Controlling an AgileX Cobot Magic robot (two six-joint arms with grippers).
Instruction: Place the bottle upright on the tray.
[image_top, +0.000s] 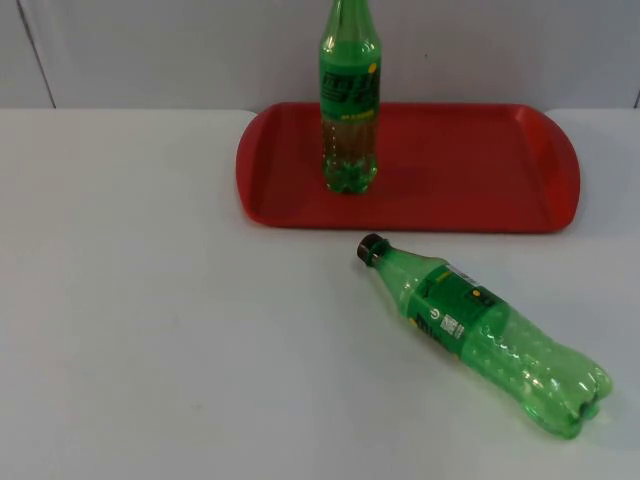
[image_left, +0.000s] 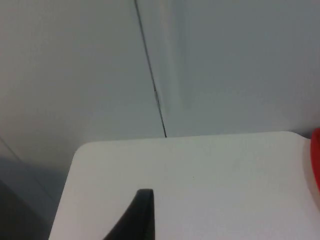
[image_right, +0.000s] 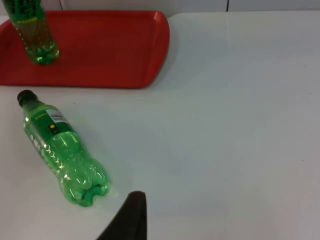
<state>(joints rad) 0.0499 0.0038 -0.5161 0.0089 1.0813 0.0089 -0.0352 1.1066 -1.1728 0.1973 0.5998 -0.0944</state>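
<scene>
Lying bottle (image_right: 60, 150) near right tool fingertip (image_right: 131, 215); tray (image_top: 480, 215) beyond.

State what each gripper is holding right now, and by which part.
Nothing is held. The lying bottle rests free on the white table, its cap towards the red tray, where the upright bottle stands untouched. The right arm waits and the left arm moves, both away from both bottles.
</scene>
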